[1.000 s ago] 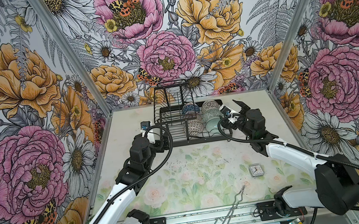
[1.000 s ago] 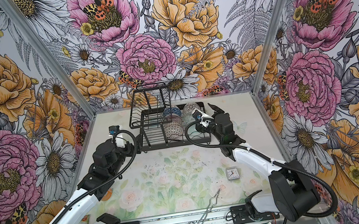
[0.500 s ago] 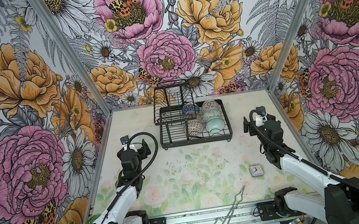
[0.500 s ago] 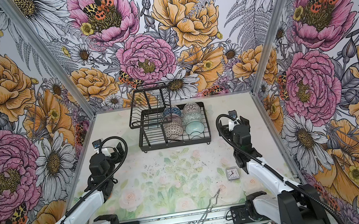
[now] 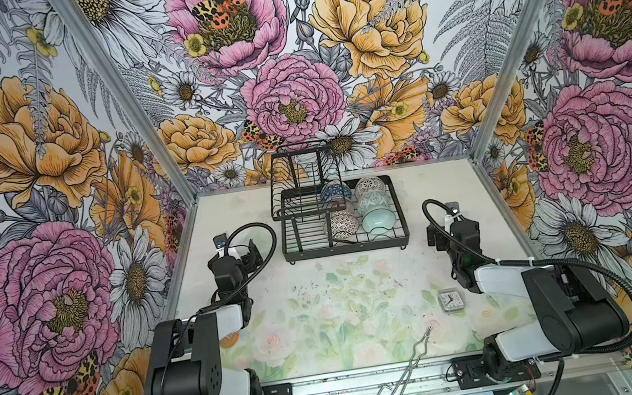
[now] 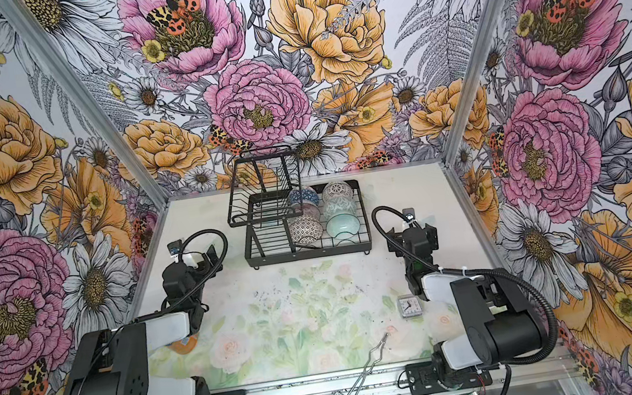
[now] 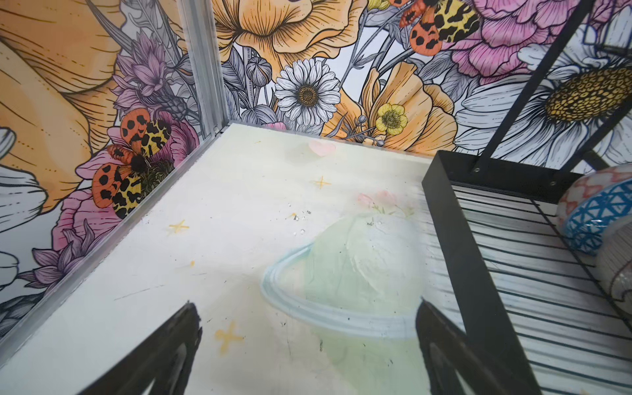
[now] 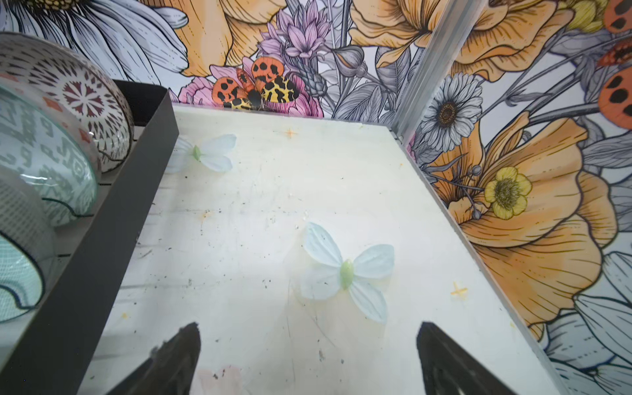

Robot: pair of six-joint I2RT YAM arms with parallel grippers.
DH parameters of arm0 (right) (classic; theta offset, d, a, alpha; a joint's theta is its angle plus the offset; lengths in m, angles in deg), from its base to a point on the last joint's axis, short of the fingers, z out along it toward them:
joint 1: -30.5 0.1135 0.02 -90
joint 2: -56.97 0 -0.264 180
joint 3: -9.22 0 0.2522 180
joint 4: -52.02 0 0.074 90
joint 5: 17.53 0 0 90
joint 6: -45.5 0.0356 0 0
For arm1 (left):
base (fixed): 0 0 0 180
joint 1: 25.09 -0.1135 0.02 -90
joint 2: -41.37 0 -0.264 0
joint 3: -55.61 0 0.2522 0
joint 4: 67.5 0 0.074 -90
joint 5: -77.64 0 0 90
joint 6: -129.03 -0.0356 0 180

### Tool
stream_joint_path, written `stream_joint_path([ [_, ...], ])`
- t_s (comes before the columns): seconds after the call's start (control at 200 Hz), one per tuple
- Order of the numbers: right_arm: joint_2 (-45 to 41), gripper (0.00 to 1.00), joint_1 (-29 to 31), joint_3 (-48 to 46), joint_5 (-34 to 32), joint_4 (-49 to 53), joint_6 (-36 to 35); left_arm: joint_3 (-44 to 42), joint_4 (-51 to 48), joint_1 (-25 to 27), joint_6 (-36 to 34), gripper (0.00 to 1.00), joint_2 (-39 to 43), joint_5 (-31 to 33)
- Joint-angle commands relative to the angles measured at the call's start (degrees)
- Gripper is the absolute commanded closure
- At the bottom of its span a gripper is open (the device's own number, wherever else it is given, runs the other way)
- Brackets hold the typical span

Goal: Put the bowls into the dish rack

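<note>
The dish rack (image 5: 346,247) sits at the back, in the middle. The bowls (image 5: 378,219) I can see stand on edge inside it, on its right side. The left gripper (image 7: 306,307) and right gripper (image 8: 307,325) hang on either side, wide open, holding nothing. The right one is nearer.

bold floral wallpaper (image 5: 292,97) on three walls, aluminium corner posts (image 5: 123,95), pale pastel flower-printed tabletop (image 5: 342,308)

White-and-black left arm (image 5: 185,351) and right arm (image 5: 563,298) sit folded near their bases, one each side. Black left gripper (image 7: 306,307) and black right gripper (image 8: 307,326) point forward, jaws wide apart, empty
</note>
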Motion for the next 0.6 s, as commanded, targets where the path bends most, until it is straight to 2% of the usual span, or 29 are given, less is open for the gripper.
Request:
stream_joint_path([
  [0.0, 1.14, 0.00, -3.13, -1.03, 0.56, -8.52, 2.57, -0.93, 7.87, -0.83, -1.71, 0.01, -2.91, -4.82],
  [0.06, 5.61, 0.01, -5.17, -2.09, 2.27, -15.59, 3.86, -1.02, 9.50, -0.88, -1.67, 0.01, -3.60, -5.02],
  [0.11, 3.89, 0.01, -5.46, -1.08, 2.82, -9.80, 5.15, -0.76, 8.22, -0.80, -1.81, 0.01, -3.23, -4.79],
  [0.15, 5.49, 0.01, -5.71, -1.83, 3.32, -14.46, 4.19, -0.73, 8.64, -0.41, -2.04, 0.01, -3.47, -4.25],
  [0.19, 4.09, 0.00, -5.67, -1.33, 3.08, -10.72, 5.02, -0.64, 7.91, -0.10, -2.38, 0.01, -3.31, -3.55],
  [0.235, 5.15, 0.00, -5.56, -1.94, 2.54, -14.10, 4.25, -0.63, 8.19, 0.17, -2.48, 0.01, -3.34, -3.21],
  [0.28, 4.13, 0.00, -5.24, -1.60, 2.29, -11.52, 4.64, -0.55, 7.88, 0.23, -2.47, 0.01, -3.30, -2.96],
  [0.595, 4.84, 0.01, -5.14, -1.49, 2.38, -12.54, 4.13, -0.33, 7.56, 0.56, -2.86, 0.01, -3.36, -2.41],
])
